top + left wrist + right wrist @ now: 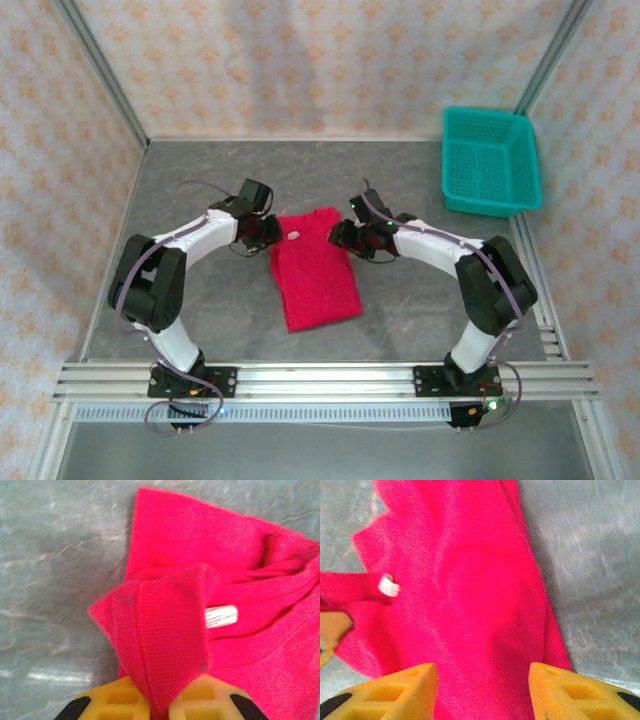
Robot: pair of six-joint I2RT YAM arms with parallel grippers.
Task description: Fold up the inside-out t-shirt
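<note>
1. The t-shirt (260,555) runs off the left wrist view's right and bottom edges.
2. Its white tag (221,616) is too blurred to read.
3. The right gripper (481,669) has its fingers cut off by the bottom edge.

The left arm (190,238) and the right arm (445,248) are bent at the elbow and turned inward toward each other. The left gripper (160,706) is closed, and a raised fold of the inside-out t-shirt (170,630) is pinched between its yellow fingers (117,701). The right gripper (482,682) is held low with its yellow fingers (402,685) kept wide apart
</note>
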